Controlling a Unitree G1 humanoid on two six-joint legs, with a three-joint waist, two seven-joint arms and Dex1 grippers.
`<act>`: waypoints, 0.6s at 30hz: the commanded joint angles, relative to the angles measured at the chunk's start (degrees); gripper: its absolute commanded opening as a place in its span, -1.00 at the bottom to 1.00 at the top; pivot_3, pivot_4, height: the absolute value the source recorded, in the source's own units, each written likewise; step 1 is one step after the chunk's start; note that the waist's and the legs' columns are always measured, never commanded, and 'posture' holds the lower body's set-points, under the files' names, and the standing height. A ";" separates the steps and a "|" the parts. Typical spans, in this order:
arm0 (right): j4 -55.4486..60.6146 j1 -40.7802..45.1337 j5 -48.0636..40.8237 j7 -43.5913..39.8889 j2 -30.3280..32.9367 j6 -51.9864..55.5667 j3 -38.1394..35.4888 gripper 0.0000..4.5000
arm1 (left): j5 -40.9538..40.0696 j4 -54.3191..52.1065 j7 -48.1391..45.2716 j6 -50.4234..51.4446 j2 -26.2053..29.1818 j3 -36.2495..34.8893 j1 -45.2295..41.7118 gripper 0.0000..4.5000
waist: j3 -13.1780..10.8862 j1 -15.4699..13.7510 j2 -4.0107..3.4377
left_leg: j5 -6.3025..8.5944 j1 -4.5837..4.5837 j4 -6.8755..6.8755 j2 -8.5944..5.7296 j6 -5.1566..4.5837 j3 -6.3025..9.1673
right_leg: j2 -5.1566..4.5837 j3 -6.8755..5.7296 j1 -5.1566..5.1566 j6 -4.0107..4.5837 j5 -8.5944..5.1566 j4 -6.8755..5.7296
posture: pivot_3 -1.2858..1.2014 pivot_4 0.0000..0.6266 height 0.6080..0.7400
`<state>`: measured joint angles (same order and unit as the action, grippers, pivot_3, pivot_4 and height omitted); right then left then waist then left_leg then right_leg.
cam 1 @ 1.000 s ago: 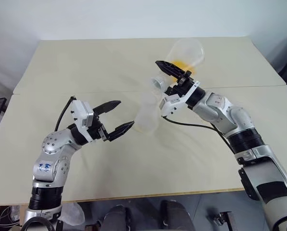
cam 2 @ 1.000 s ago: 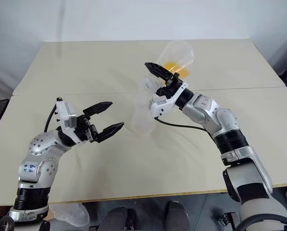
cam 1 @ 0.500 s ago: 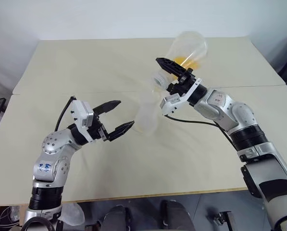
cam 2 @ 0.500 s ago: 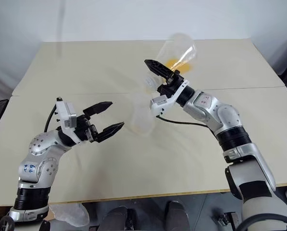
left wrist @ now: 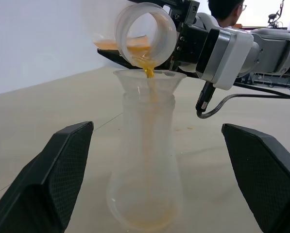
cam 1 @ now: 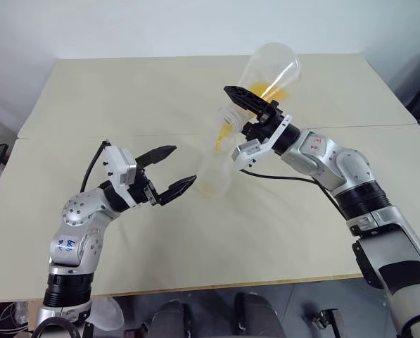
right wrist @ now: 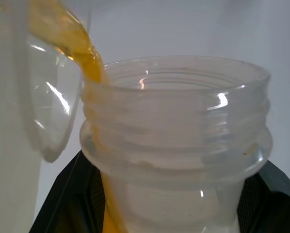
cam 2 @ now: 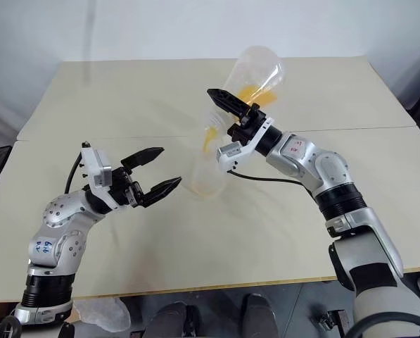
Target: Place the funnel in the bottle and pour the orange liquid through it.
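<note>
The bottle (cam 1: 213, 171) stands upright at the middle of the table with the funnel (left wrist: 149, 78) seated in its neck. My right gripper (cam 1: 238, 105) is shut on the threaded neck of a larger clear flask (cam 1: 271, 65), which is tipped mouth-down over the funnel. The orange liquid (left wrist: 148, 72) runs in a thin stream from the flask's mouth into the funnel; some still lies in the flask (cam 1: 266, 90), and a shallow pool sits in the bottle's base (left wrist: 145, 221). My left gripper (cam 1: 183, 165) stands open just left of the bottle, not touching it.
The beige table (cam 1: 125, 91) has a seam running across behind the bottle. The right arm's black cable (cam 1: 280, 179) hangs well above the tabletop beside the bottle. A person (left wrist: 227, 7) is in the background of the left wrist view.
The right gripper has rolled and tipped the flask further over the funnel. Orange liquid now streams out, and a pool has formed in the bottle. The left arm has not moved.
</note>
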<state>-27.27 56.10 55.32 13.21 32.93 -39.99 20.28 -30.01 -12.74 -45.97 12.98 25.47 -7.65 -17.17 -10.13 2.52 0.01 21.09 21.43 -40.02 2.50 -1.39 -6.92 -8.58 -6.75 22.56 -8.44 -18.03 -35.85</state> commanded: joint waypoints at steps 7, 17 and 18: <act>0.28 3.52 0.73 2.29 1.38 -0.59 0.65 0.18 | -0.30 -2.47 -0.08 -1.28 -0.25 0.44 0.52 1.00 | 0.00 0.18 0.00 | 0.00 0.00 0.01 0.02 0.00 0.01 | 0.01 -0.01 0.00 0.00 0.00 0.00 | 0.03 -0.52 1.00; -0.57 4.19 1.87 3.66 1.90 -0.70 1.62 0.18 | -0.43 -2.38 -0.08 -1.26 -0.08 0.68 0.32 1.00 | 0.00 0.71 0.00 | 0.00 0.00 0.04 0.02 0.00 0.01 | 0.01 -0.02 0.00 0.00 0.00 0.01 | 0.03 -0.52 1.00; -0.53 4.20 1.97 3.80 1.92 -0.61 1.62 0.18 | -0.43 -2.39 -0.08 -1.28 -0.10 0.70 0.35 1.00 | 0.00 0.74 0.00 | 0.00 0.00 0.05 0.03 0.00 0.01 | 0.01 -0.02 0.00 0.00 0.00 0.01 | 0.03 -0.52 1.00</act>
<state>-29.37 58.33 57.45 15.53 33.71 -40.97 22.45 -30.01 -12.76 -45.94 12.97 25.42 -6.80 -16.99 -10.13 3.26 0.01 21.09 21.44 -39.98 2.53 -1.39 -6.91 -8.56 -6.77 22.56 -8.44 -18.03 -35.84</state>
